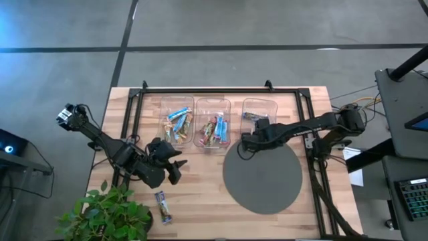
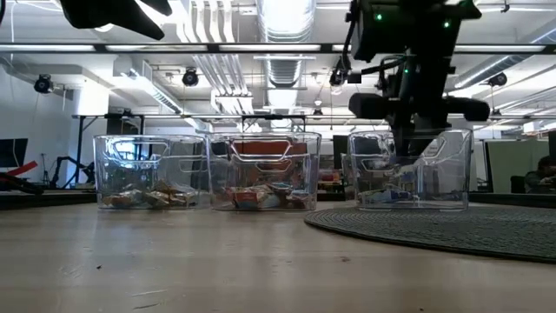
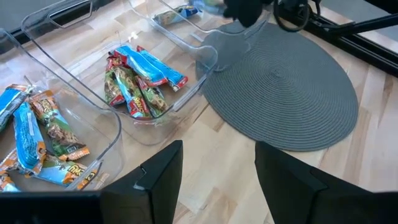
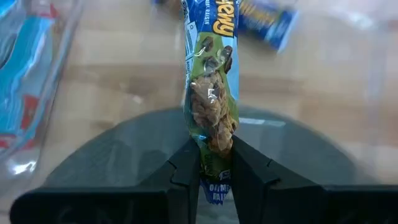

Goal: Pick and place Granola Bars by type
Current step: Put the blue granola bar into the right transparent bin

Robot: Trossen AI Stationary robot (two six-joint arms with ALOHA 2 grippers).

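Right fingers [image 4: 214,168] tight on granola bar [image 4: 211,99]

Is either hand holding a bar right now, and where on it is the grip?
The right hand pinches a green-wrapped granola bar by one end, over the rightmost bin. The left hand is open and empty.

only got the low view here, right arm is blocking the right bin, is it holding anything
Observer: Yes. The right wrist view shows the right gripper shut on a green-wrapped granola bar.
Operator: where is it over the table
Observer: From above, the right gripper sits at the round grey mat's far edge, over the near part of the right bin.
Operator: any bars left loose
Observer: One loose bar lies on the wood near the plant.
Operator: left arm?
Observer: The left gripper is open and empty.
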